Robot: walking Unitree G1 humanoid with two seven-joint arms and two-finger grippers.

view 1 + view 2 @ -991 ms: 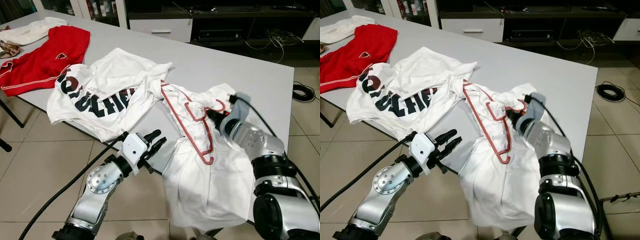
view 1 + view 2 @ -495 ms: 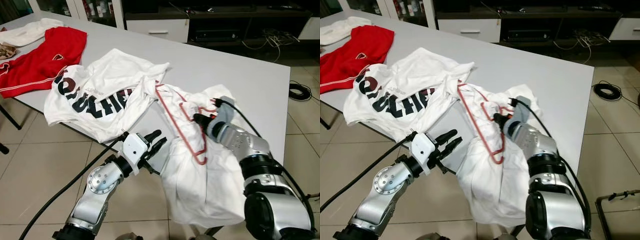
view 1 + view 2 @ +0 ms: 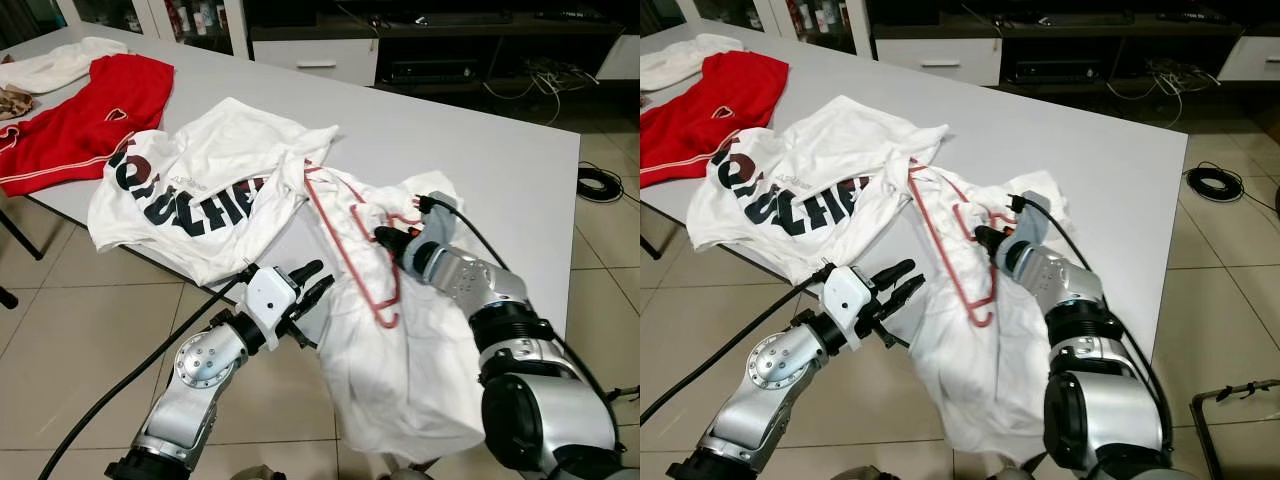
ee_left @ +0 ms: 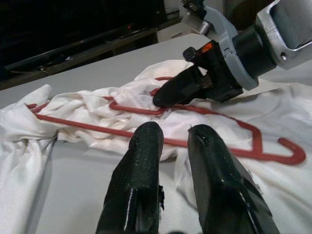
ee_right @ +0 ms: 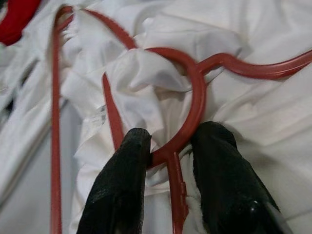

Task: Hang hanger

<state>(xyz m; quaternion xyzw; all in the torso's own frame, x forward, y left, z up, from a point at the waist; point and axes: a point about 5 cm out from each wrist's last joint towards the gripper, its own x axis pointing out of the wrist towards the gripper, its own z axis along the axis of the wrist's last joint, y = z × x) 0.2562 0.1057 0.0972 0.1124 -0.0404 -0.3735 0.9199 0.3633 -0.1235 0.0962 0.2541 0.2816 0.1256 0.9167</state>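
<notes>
A red plastic hanger (image 3: 345, 238) lies tangled in a crumpled white shirt (image 3: 420, 350) that hangs over the table's near edge. My right gripper (image 3: 385, 238) is down on the shirt and shut on the hanger near its hook. In the right wrist view the two black fingers (image 5: 122, 185) stand either side of the hanger's (image 5: 197, 97) neck loop. My left gripper (image 3: 312, 280) hovers open just off the table edge, left of the shirt, with nothing between its fingers. It points at the hanger's (image 4: 97, 127) long bar in the left wrist view.
A white shirt with black letters (image 3: 190, 190) and a red garment (image 3: 80, 120) lie further left on the grey table (image 3: 480, 140). A low cabinet stands beyond the table. A black cable coil (image 3: 600, 185) lies on the tiled floor at the right.
My right gripper has moved left across the table with the hanger, dragging the white shirt along. The left arm has stayed where it was.
</notes>
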